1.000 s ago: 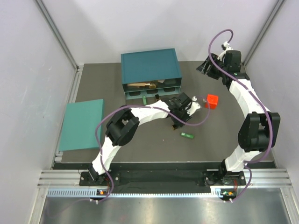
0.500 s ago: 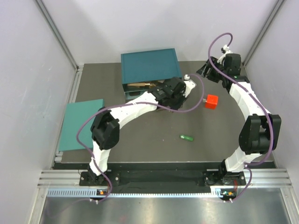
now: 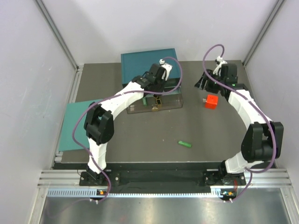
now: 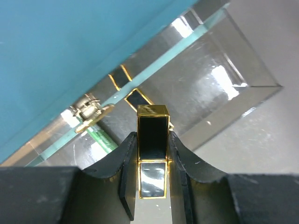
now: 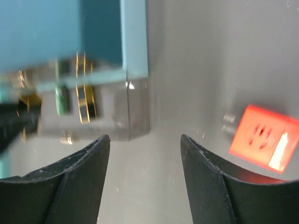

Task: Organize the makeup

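View from above: we see the left gripper (image 3: 156, 97) low over the clear drawer (image 3: 173, 103), which stands open in front of the teal organizer (image 3: 140, 63). One green stick (image 3: 185, 143) lies alone on the table (image 3: 140, 140), at 5 o'clock from the drawer. The red cube (image 3: 211, 101) sits at 3 o'clock from the drawer. The right gripper (image 3: 203, 85) is near the cube's 11 o'clock, not touching. The teal panel (image 3: 79, 125) is at 8 o'clock.

Left wrist: we see the fingers clamped on a black-and-gold case (image 4: 153, 133), held lengthwise over the drawer. Inside we spot a second case (image 4: 138, 99) and a second green stick (image 4: 103, 140).

Right wrist: jaws spread wide, gripping nothing. The cube is at 4 o'clock and the drawer at 9 o'clock.
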Tool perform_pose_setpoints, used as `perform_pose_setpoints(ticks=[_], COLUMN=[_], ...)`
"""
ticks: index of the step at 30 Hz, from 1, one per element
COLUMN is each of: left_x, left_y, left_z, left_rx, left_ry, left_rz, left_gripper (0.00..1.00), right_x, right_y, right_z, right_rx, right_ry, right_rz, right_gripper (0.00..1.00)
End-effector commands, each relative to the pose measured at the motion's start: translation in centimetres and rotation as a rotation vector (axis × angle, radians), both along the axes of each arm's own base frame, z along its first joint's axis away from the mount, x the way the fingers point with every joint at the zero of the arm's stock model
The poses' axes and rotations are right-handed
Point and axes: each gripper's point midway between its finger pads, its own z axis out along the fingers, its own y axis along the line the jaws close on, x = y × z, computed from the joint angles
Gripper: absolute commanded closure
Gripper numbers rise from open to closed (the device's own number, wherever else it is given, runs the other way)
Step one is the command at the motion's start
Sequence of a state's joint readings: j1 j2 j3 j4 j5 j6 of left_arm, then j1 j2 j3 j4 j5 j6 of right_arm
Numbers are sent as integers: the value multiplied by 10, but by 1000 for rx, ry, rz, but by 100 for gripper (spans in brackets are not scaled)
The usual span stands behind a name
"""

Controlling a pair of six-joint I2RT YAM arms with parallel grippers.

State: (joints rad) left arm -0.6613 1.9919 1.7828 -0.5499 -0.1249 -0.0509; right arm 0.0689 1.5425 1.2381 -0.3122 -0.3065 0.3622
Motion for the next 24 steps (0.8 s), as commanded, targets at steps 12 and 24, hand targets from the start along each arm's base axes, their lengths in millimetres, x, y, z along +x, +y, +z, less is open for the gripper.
perform_pose_setpoints(ticks=[12, 24], left_x=[7, 13], left_y=[-5, -8], left_z=[-35, -6], left_rx=[39, -50], left_ry=[58, 21], left_rz=[-4, 14], left_gripper=[48, 24], right_x=[-220, -312], right_y=[93, 101], right_z=[-50, -99], right_rx=[-354, -400], right_ry=[170, 337], right_rz=[551, 682], right_gripper=[39, 39])
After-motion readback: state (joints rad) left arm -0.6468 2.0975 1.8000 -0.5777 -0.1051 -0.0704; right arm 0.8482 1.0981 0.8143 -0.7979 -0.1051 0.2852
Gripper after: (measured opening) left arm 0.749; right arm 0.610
